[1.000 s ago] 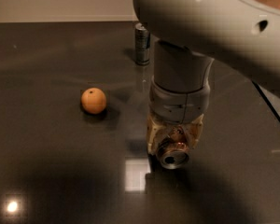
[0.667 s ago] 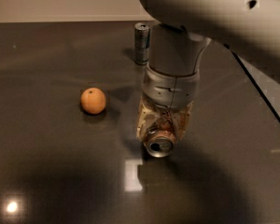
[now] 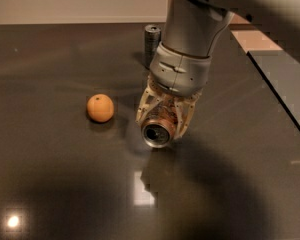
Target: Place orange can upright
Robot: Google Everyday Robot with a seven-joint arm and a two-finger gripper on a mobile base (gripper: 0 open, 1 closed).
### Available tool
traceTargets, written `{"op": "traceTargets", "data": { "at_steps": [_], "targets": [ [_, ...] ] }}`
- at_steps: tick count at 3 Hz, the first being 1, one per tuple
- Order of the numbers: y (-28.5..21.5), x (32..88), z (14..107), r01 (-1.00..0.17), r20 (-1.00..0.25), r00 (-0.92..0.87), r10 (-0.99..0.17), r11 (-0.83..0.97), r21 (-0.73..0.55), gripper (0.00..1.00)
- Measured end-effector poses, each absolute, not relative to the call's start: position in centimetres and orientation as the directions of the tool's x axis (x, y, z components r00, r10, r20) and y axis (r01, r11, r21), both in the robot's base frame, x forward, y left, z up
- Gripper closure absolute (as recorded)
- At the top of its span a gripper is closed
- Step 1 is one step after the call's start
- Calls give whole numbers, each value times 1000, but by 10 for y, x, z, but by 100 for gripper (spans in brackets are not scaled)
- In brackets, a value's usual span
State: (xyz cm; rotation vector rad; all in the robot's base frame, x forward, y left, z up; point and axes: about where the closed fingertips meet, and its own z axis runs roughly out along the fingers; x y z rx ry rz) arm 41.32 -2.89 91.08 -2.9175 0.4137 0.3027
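Camera view is showing the gripper (image 3: 163, 115) hanging over the middle of a dark glossy table (image 3: 50, 184), and I am seeing its fingers clamping around the orange can (image 3: 157, 134). The can is tilting in the grip, its silver top facing the camera, low over the tabletop; I cannot tell whether it is touching. A round orange fruit (image 3: 100, 108) is sitting apart on the view's left side. A slim silver-grey can (image 3: 151, 43) is standing upright behind the arm.
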Motion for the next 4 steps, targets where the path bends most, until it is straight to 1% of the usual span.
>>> {"op": "traceTargets", "data": {
  "at_steps": [1, 2, 3, 4],
  "targets": [
    [-17, 426, 912, -325, -190, 938, -289, -924, -201, 100],
    [-16, 426, 913, -325, -188, 939, -289, -924, -202, 100],
    [-19, 426, 925, -398, -243, 908, -340, -882, -252, 100],
    [-28, 421, 939, -524, -355, 838, -415, -794, -308, 100]
  ]
}}
